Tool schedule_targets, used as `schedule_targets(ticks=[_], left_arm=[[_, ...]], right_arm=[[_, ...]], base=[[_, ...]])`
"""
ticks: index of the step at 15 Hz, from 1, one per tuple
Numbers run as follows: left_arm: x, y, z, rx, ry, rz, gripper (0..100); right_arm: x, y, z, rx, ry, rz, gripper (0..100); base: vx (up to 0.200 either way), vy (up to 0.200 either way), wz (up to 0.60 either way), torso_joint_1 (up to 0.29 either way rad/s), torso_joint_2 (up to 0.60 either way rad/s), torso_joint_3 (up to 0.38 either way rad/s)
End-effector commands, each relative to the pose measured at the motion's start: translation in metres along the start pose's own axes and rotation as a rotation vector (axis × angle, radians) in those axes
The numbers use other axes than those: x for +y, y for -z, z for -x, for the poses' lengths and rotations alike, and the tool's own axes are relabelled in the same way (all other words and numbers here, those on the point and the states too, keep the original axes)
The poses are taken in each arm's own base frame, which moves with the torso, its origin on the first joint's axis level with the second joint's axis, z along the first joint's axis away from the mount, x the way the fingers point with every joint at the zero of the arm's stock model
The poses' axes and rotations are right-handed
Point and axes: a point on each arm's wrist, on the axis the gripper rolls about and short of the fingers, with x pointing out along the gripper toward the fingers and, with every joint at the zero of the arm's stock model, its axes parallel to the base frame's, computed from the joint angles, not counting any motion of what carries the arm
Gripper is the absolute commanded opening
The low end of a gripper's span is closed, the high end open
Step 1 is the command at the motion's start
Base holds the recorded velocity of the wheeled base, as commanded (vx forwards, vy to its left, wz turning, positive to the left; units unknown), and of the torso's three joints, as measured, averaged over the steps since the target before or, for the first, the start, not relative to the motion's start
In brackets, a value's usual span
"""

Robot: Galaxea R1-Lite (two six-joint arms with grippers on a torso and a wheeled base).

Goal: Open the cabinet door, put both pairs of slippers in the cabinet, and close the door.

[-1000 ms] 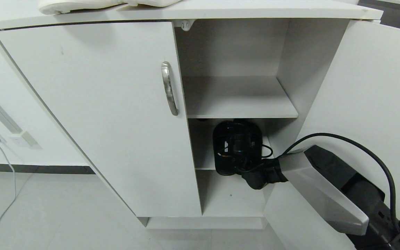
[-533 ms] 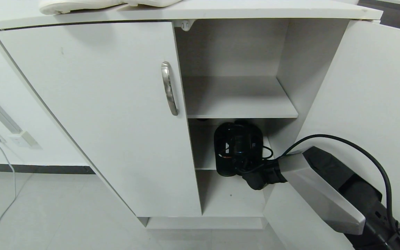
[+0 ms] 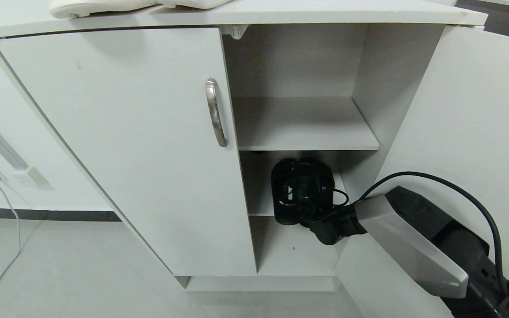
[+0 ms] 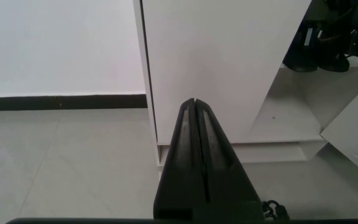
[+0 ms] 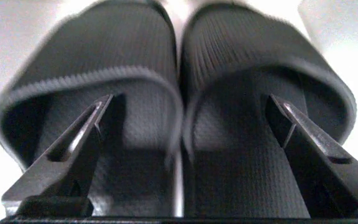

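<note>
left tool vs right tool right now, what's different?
The left tool is shut, fingers pressed together; the right tool is open, fingers spread wide. The left tool holds nothing outside the cabinet, facing the shut left door; the right tool is inside it, one finger tucked in each of the black slippers. Both have slim dark fingers.
</note>
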Motion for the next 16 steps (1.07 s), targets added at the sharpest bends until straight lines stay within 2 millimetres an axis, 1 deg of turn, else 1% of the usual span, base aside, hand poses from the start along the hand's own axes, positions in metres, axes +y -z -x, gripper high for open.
schedule_targets(ticks=[1, 3, 5, 8, 9, 10, 11, 12, 13, 14, 16], left_arm=[[0.000, 0.000, 0.000, 0.001, 0.000, 0.000, 0], [0.000, 0.000, 0.000, 0.001, 0.000, -0.002, 0], [0.000, 0.000, 0.000, 0.001, 0.001, -0.002, 0], [0.000, 0.000, 0.000, 0.001, 0.001, -0.002, 0], [0.000, 0.000, 0.000, 0.001, 0.001, -0.002, 0], [0.000, 0.000, 0.000, 0.001, 0.000, 0.000, 0], [0.000, 0.000, 0.000, 0.001, 0.000, 0.000, 0], [0.000, 0.000, 0.000, 0.001, 0.000, 0.000, 0], [0.000, 0.000, 0.000, 0.001, 0.000, 0.000, 0], [0.000, 0.000, 0.000, 0.001, 0.000, 0.000, 0], [0.000, 0.000, 0.000, 0.001, 0.000, 0.000, 0]], right_arm=[[-0.003, -0.019, 0.017, 0.000, -0.012, -0.021, 100], [-0.006, -0.027, 0.031, 0.002, -0.020, -0.025, 100], [-0.010, -0.029, 0.050, -0.001, -0.038, -0.023, 100], [-0.014, -0.020, 0.083, 0.013, -0.077, -0.004, 100], [-0.014, -0.019, 0.087, 0.012, -0.084, -0.004, 100], [-0.017, -0.016, 0.101, 0.013, -0.100, -0.001, 100], [-0.018, -0.015, 0.107, 0.016, -0.109, 0.004, 100], [-0.021, -0.013, 0.120, 0.017, -0.127, 0.006, 100], [-0.022, -0.012, 0.126, 0.019, -0.134, 0.010, 100], [-0.026, -0.008, 0.137, 0.022, -0.147, 0.012, 100], [-0.028, -0.005, 0.142, 0.017, -0.154, 0.009, 100]], base=[[0.000, 0.000, 0.00, 0.000, 0.00, 0.000], [0.000, 0.000, 0.00, 0.000, 0.00, 0.000], [0.000, 0.000, 0.00, 0.000, 0.00, 0.000], [0.000, 0.000, 0.00, 0.000, 0.00, 0.000], [0.000, 0.000, 0.00, 0.000, 0.00, 0.000], [0.000, 0.000, 0.00, 0.000, 0.00, 0.000], [0.000, 0.000, 0.00, 0.000, 0.00, 0.000], [0.000, 0.000, 0.00, 0.000, 0.00, 0.000], [0.000, 0.000, 0.00, 0.000, 0.00, 0.000], [0.000, 0.000, 0.00, 0.000, 0.00, 0.000], [0.000, 0.000, 0.00, 0.000, 0.00, 0.000]])
